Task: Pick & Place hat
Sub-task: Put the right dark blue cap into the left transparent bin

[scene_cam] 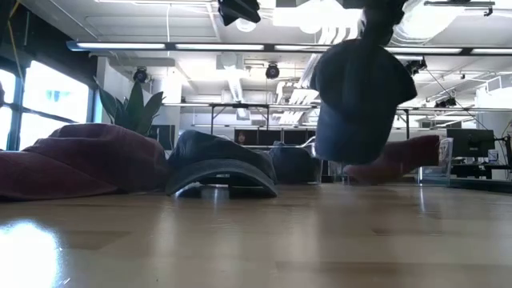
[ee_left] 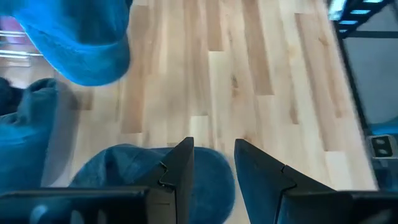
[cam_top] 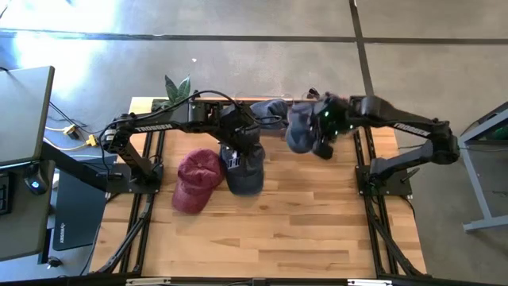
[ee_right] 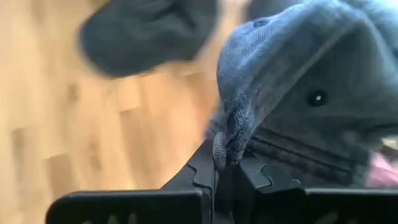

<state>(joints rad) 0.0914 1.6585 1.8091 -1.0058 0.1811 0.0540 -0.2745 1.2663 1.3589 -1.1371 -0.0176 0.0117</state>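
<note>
The right pincer (ee_right: 227, 171) is clamped on a blue hat (scene_cam: 360, 100), hanging clear above the worktop (cam_top: 302, 222). Beside it, the left pincer (ee_left: 214, 171) stands apart over a dark hat (cam_top: 244, 171) lying next to a red hat (cam_top: 194, 181).

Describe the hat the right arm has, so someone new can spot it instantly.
Start at the wooden table and follow the right arm in to the right gripper near the back edge. The grey-blue cap hangs pinched in its shut fingers, clear of the wood. The red cap and dark cap both lie flat.
</note>
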